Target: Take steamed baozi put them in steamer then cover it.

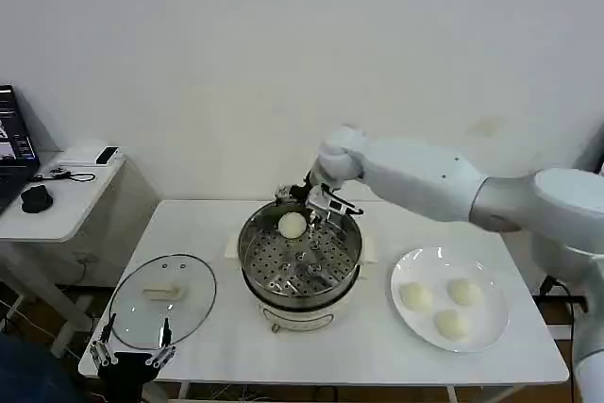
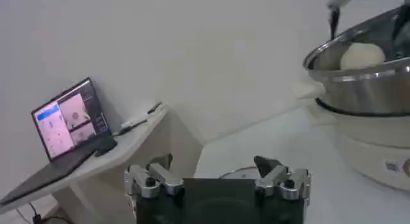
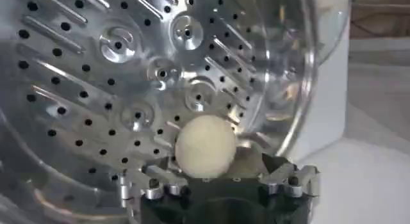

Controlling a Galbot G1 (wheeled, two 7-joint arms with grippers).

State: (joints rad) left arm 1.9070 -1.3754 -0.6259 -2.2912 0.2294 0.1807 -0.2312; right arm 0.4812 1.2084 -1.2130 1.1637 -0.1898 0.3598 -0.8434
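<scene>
The steamer (image 1: 304, 266) is a shiny steel pot with a perforated tray, standing mid-table. One cream-white baozi (image 1: 293, 225) rests on the tray by the far rim. My right gripper (image 1: 310, 207) hovers over that rim, open. In the right wrist view its fingers stand wide on either side of the baozi (image 3: 205, 145), clear of it, above the tray (image 3: 115, 72). Three more baozi (image 1: 415, 295) lie on a white plate (image 1: 429, 266) at the right. The glass cover (image 1: 184, 313) lies flat at the left. My left gripper (image 1: 132, 356) waits open at the table's front-left edge.
A low side table (image 1: 66, 205) with a laptop (image 2: 67, 120) and a mouse (image 1: 36, 198) stands left of the work table. A white wall is close behind. From the left wrist, the steamer (image 2: 365, 91) with the baozi (image 2: 362, 56) stands off to the right.
</scene>
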